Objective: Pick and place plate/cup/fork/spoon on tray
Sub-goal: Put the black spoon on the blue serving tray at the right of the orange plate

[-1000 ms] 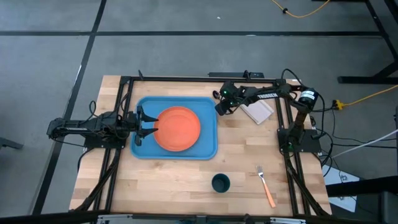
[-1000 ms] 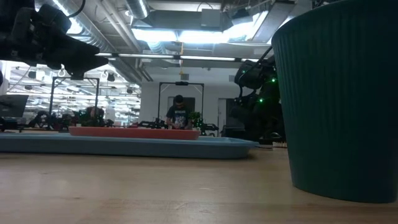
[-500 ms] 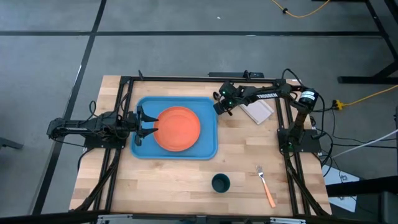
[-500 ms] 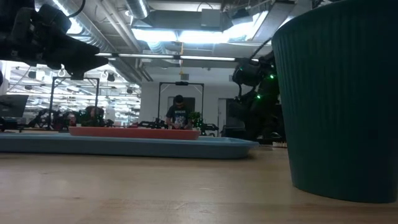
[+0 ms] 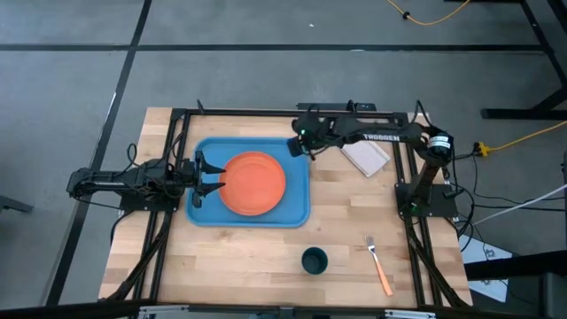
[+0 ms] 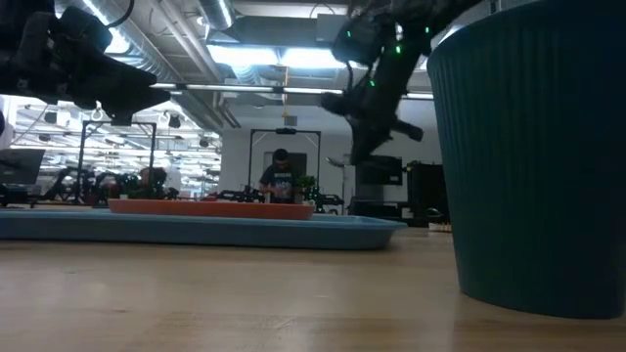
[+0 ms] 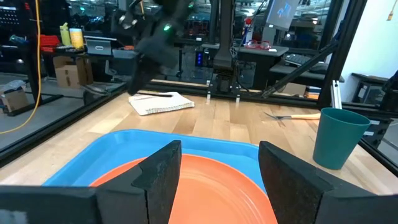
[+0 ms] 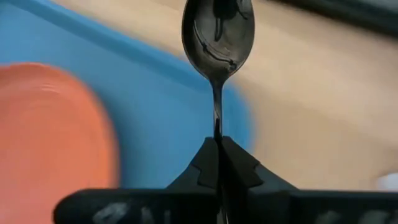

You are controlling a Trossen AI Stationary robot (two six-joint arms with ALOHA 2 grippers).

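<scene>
Right gripper (image 5: 299, 144), holding the spoon (image 8: 217, 37), has swung from beside the white pad (image 5: 367, 157) to above the tray's (image 5: 205, 215) far right corner.

Plate (image 5: 252, 183) on tray (image 5: 296, 213); cup (image 5: 314, 260) and fork (image 5: 378, 264) on table (image 5: 248, 257), right-front of tray.

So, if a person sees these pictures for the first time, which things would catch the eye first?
Probably the orange plate, lying on the light-blue tray in the middle of the table. Next, the right gripper, shut on the dark spoon by its handle and held above the tray's far right corner. The teal cup and the fork wait on the wood near the front edge, while the left gripper sits open at the tray's left side.
</scene>
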